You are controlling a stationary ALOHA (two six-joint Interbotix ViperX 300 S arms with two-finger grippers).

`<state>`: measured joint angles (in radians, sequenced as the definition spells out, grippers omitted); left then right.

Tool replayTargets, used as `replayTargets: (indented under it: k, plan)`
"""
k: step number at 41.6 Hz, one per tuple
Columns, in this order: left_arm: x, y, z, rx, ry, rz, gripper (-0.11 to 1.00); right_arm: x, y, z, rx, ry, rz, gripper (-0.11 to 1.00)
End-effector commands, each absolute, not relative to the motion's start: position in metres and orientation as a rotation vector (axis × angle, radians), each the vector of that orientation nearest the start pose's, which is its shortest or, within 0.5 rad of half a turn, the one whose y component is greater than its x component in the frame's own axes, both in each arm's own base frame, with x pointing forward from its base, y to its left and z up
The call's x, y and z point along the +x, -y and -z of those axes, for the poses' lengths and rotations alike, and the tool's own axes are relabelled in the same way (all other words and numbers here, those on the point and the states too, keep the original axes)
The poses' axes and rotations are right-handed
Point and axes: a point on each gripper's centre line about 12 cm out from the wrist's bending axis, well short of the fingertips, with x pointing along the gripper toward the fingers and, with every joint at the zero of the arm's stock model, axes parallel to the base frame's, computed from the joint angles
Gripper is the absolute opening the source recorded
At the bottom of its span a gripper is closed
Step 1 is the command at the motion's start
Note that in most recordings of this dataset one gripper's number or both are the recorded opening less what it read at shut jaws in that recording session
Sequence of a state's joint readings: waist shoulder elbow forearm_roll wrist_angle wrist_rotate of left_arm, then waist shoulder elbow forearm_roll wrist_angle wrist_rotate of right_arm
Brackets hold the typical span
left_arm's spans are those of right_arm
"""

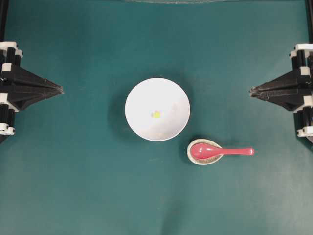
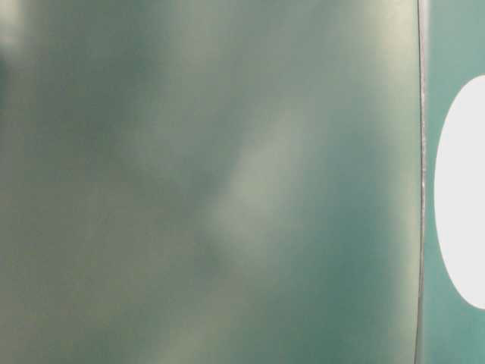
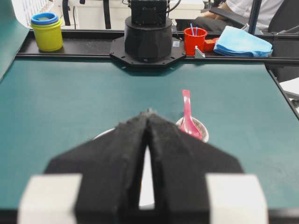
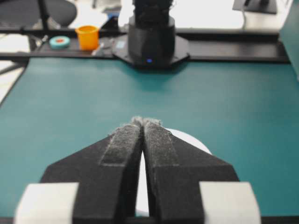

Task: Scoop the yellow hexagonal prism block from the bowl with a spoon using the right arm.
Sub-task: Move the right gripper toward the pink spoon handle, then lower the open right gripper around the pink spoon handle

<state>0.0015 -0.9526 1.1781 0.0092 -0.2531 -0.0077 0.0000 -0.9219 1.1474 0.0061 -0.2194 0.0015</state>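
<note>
Bowl (image 1: 157,109): white, round, glossy, mid-counter (image 1: 88,186); holds tiny yellow block (image 1: 156,114) near centre. Dish (image 1: 204,152): small, speckled, egg-shaped, just right of bowl; cradles scoop of pink-red spoon (image 1: 220,151), handle pointing right. Left end effector (image 1: 59,89) and right end effector (image 1: 252,90): black, pointed, level at opposite edges, tips pressed together, gripping nothing.

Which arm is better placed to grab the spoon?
Right. The spoon rests in a small dish right of the bowl, handle pointing toward the right gripper. The left gripper sits across the bowl.
</note>
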Motion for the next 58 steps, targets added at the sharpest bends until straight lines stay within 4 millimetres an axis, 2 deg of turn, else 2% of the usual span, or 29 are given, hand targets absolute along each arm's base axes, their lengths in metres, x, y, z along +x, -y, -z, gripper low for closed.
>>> replayTargets:
  k: [1,8,14,21,28,42,58]
  plan:
    - [0.204,0.0,-0.296,0.006,0.051,0.001,0.0,0.21,0.0,-0.3,0.015,0.02,0.0,0.13]
    - [0.204,0.0,-0.296,0.006,0.051,0.001,0.0,0.211,0.0,-0.296,0.03,-0.018,0.002,0.4]
    - [0.204,0.0,-0.296,0.006,0.051,0.001,0.0,0.211,0.0,-0.292,0.045,-0.052,0.004,0.52]
    - [0.204,0.0,-0.296,0.004,0.051,0.003,0.0,0.212,0.0,-0.289,0.053,-0.071,0.006,0.52]
    - [0.204,0.0,-0.295,0.006,0.049,0.003,0.0,0.218,-0.005,-0.278,0.078,-0.118,-0.012,0.52]
    - [0.204,0.0,-0.295,0.017,0.048,0.003,0.0,0.237,-0.029,-0.232,0.113,-0.218,-0.09,0.52]
    - [0.204,0.0,-0.295,0.017,0.048,0.001,0.0,0.244,-0.059,-0.169,0.164,-0.249,-0.124,0.52]
